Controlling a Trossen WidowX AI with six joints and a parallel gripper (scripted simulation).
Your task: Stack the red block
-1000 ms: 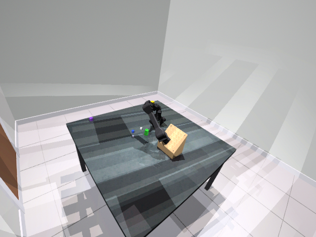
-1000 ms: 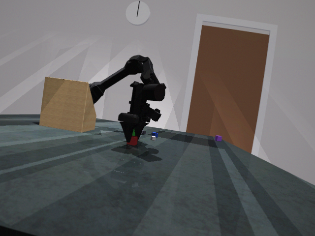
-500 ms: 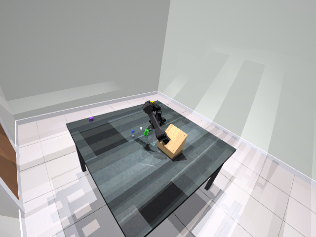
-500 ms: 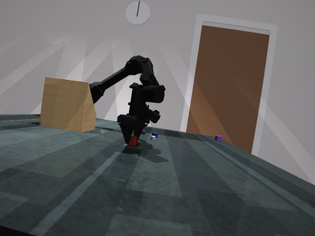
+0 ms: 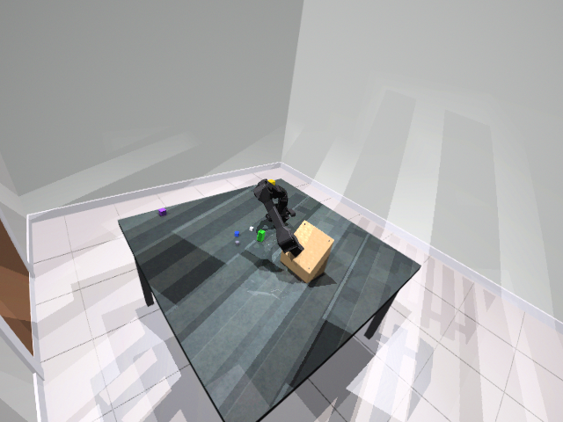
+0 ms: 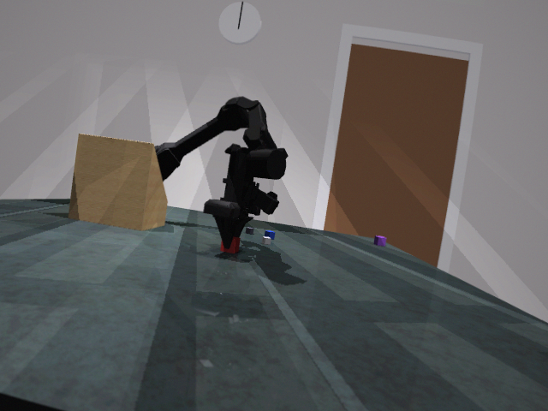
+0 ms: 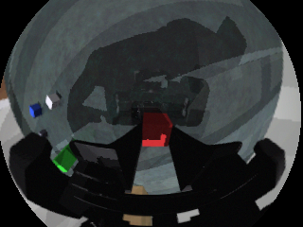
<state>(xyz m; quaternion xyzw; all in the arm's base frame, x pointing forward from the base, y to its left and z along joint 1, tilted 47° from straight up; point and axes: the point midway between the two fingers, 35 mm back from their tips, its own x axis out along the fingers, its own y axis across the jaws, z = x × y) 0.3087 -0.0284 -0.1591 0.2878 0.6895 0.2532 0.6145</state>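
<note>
Contact is seen at the red block [image 6: 230, 246], which rests on the dark table [image 6: 309, 336] and is pinched between the black fingers of the tool [image 6: 231, 236], lowered straight down over it. Just beyond, the green tower [image 7: 64, 158] is seen standing near the block but apart from it. Farther back, small grey [image 6: 249, 230], white [image 6: 266, 240] and blue [image 6: 270, 234] cubes are grouped, and a purple cube [image 6: 379, 240] is set well apart. A tan wedge [image 6: 116, 183] is placed beside the arm.
</note>
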